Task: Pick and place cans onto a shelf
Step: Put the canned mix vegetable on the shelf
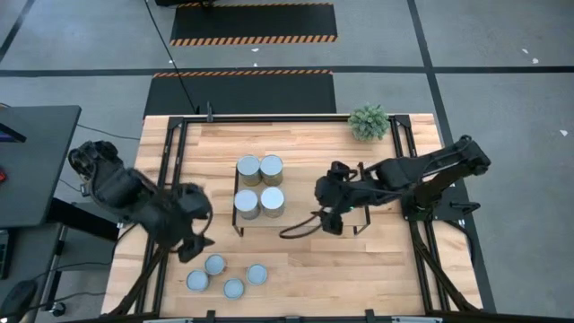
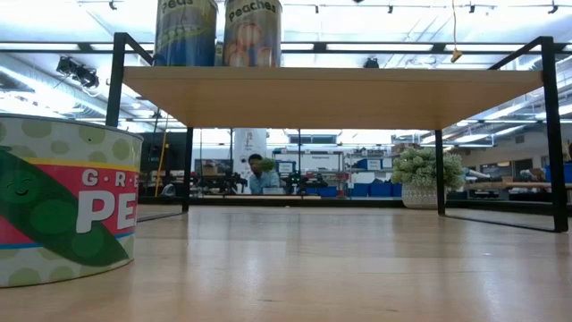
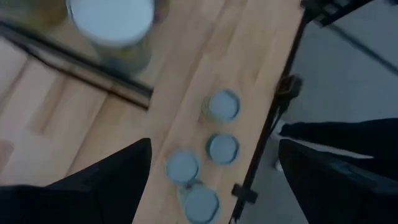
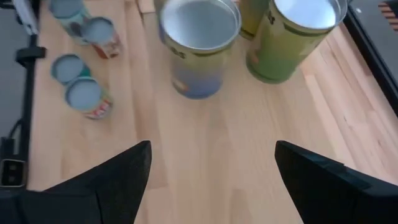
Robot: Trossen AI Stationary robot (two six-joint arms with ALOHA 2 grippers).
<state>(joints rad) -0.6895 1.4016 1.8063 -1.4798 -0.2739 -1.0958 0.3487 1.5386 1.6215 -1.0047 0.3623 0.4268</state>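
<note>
A: Cans — eight in all. Four wide cans [image 1: 259,186] with silver tops stand in a tight two-by-two block on the shelf [image 1: 305,179], at its left end. Four small cans [image 1: 224,275] with blue-grey tops sit in a loose cluster on the worktop [image 1: 377,260], near the front left edge, well apart from the shelf.

B: Hands?

A: Left hand [image 1: 195,244] hangs just beside the small cluster, fingers spread apart, nothing between them. Right hand [image 1: 333,223] hovers over the front rail near the middle of the shelf, fingers also apart, empty.

B: Risks?

A: My read: the small ones stand close together, so a finger coming down on one could clip its neighbour and tip or roll it. The cluster is near the worktop edge, so a rolling can might go off. Left wrist view shows them bunched between the fingers [image 3: 106,180], which backs that up.

B: And at the shelf?

A: The shelf's black rod frame stands between cluster and board; a carried can or the arm could catch it. Setting down too near the wide block could nudge those four. Both arms are near the shelf, so they could meet if both move in.

B: Other stuff?

A: One small plant [image 1: 369,121] at the back of the worktop. One shelf, two arms.
</note>
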